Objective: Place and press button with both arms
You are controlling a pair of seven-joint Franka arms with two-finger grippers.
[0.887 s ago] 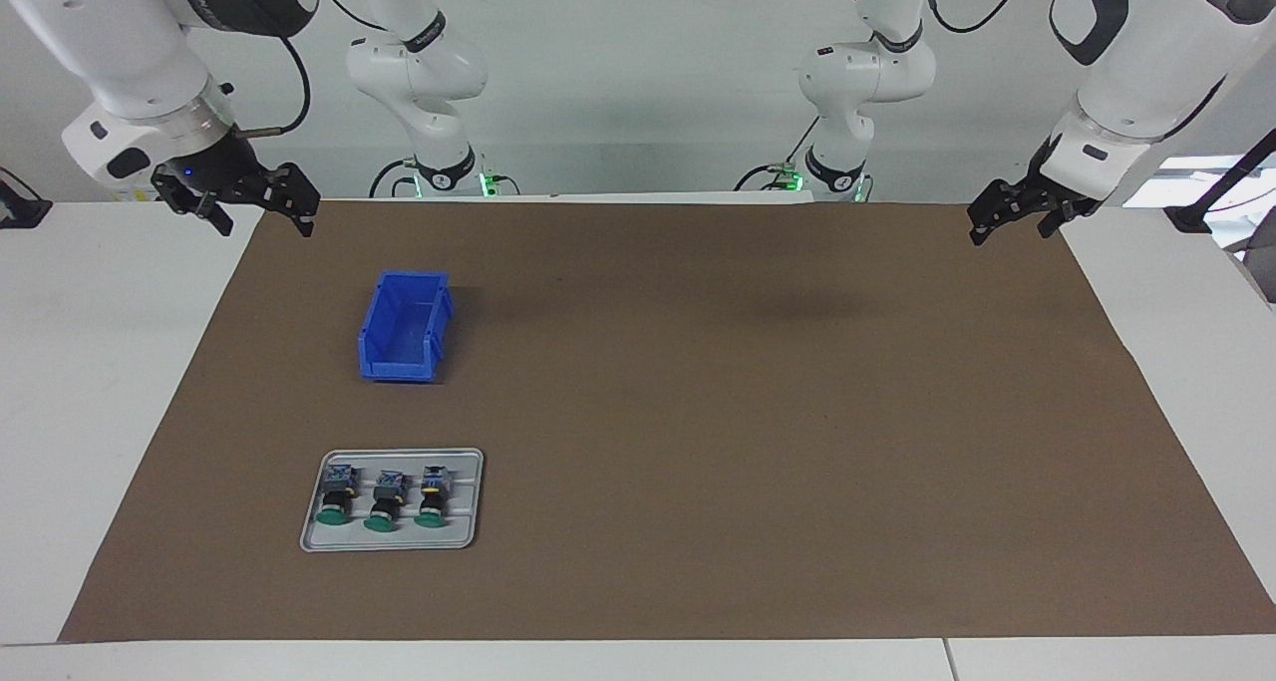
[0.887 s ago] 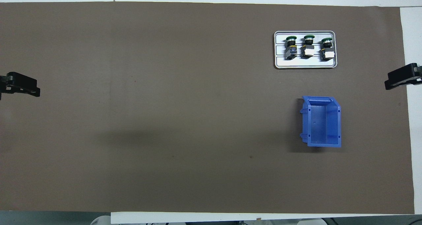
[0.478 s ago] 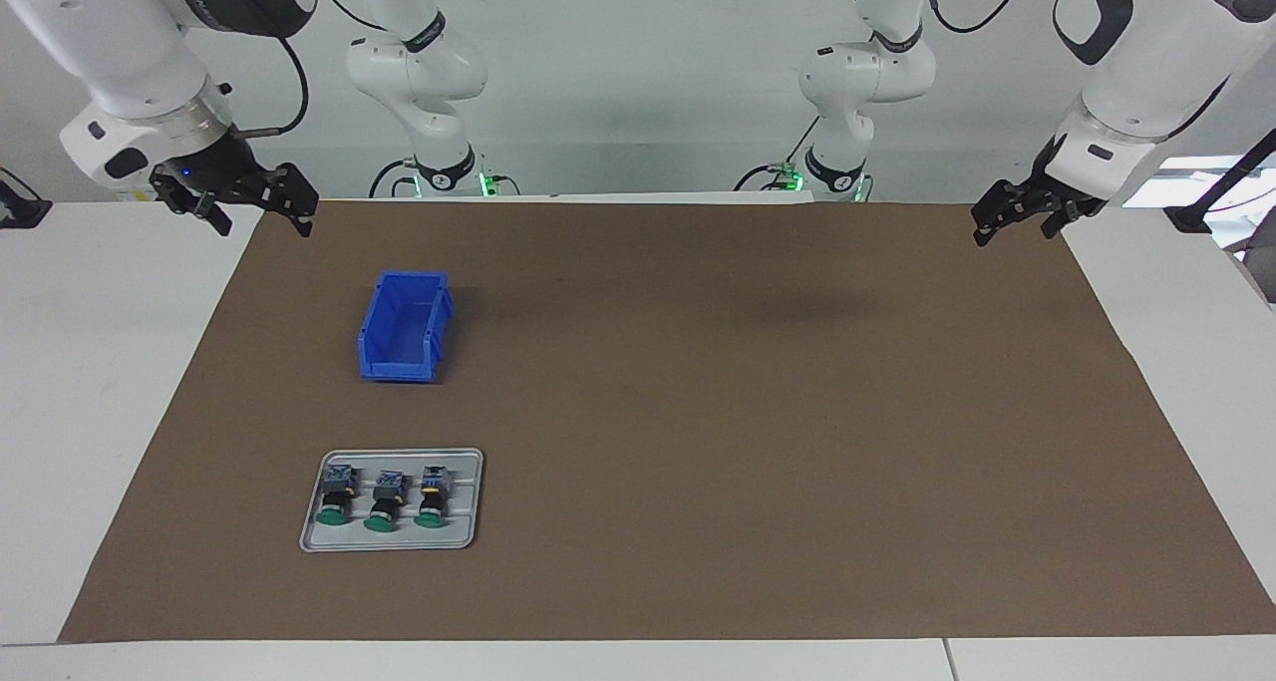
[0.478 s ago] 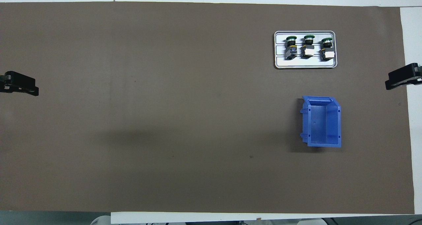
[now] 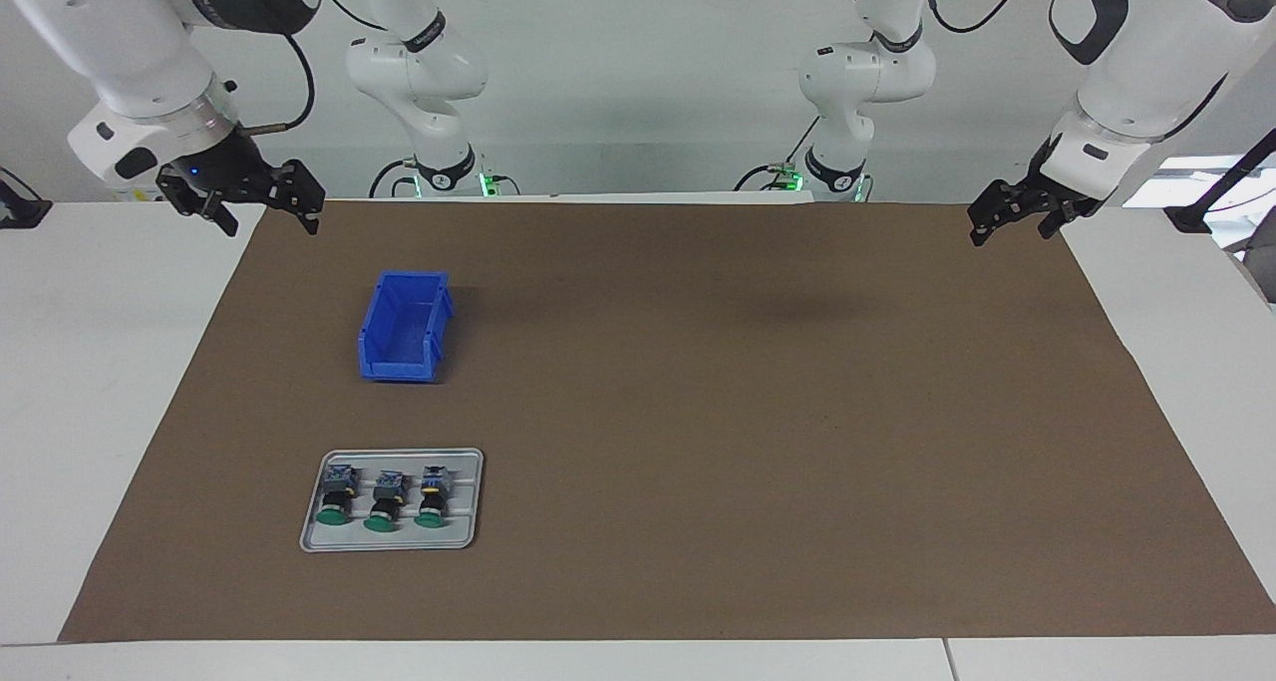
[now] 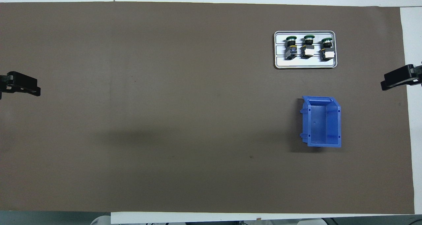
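Note:
Three buttons with green caps lie side by side on a grey tray (image 5: 317, 537): one (image 5: 336, 497), a middle one (image 5: 384, 502) and a third (image 5: 432, 499). They also show in the overhead view (image 6: 309, 47) on the tray (image 6: 306, 64). My right gripper (image 5: 269, 224) is open and empty, up over the mat's edge at the right arm's end, farther from the robots than the blue bin. It also shows in the overhead view (image 6: 397, 80). My left gripper (image 5: 1011, 232) is open and empty over the mat's edge at the left arm's end, seen overhead too (image 6: 23, 88).
An empty blue bin (image 5: 399, 367) stands on the brown mat (image 5: 748, 412), nearer to the robots than the tray; it also shows in the overhead view (image 6: 339, 123). White table (image 5: 100, 362) borders the mat at both ends.
My right gripper has shifted slightly inward over the mat's edge. My left gripper has barely moved. The buttons, tray and bin are unchanged.

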